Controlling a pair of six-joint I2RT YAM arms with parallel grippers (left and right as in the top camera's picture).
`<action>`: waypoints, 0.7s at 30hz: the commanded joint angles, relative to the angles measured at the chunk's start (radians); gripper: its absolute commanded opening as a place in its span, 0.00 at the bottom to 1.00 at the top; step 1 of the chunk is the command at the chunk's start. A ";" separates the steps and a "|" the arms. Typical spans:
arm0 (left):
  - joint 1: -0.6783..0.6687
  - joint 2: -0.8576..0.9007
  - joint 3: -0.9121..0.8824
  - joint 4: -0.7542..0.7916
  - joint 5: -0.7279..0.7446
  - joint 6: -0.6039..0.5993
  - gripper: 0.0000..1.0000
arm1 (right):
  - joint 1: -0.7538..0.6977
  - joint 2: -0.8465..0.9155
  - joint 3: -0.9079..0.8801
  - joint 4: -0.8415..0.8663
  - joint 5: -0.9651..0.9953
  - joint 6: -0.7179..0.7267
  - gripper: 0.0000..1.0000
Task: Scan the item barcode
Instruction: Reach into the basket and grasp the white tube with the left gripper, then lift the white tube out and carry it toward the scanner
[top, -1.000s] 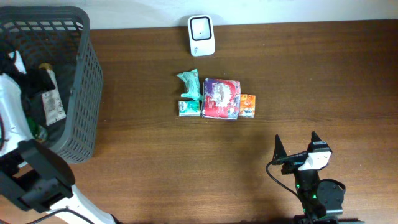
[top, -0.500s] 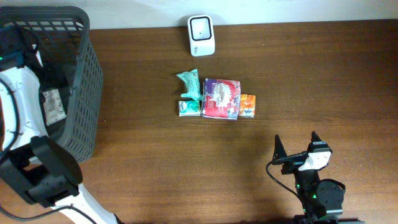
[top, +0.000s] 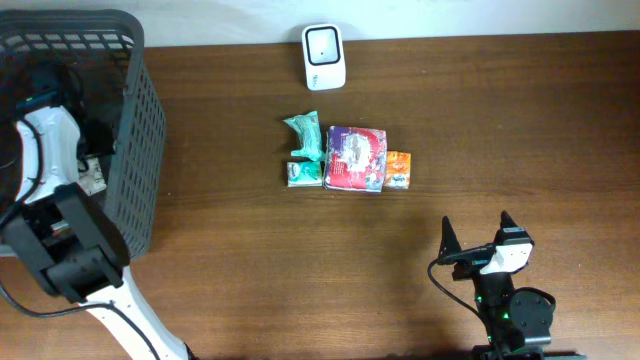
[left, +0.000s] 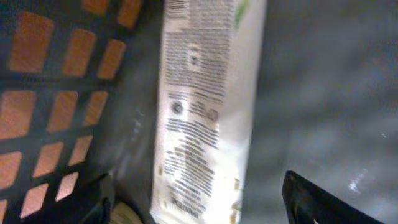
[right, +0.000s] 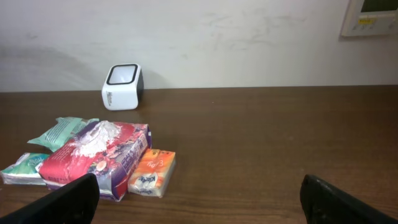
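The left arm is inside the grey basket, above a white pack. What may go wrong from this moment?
1. The white pack lies close to the basket's mesh wall. The left gripper has a finger on that side, which may catch in the mesh.
2. The pack lies slanted between the open jaws. Closing may twist it instead of gripping it squarely, and it may then slip while being lifted over the tall wall.

Print on carton (left: 205, 112), apparently illegible
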 joint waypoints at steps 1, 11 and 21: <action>0.018 0.014 0.003 0.017 0.070 -0.003 0.76 | -0.007 -0.006 -0.009 0.000 0.001 0.008 0.98; 0.018 0.128 0.003 0.037 0.071 -0.003 0.47 | -0.007 -0.006 -0.009 0.000 0.001 0.008 0.98; 0.011 -0.012 0.047 -0.059 0.147 -0.125 0.00 | -0.007 -0.006 -0.009 0.000 0.001 0.008 0.98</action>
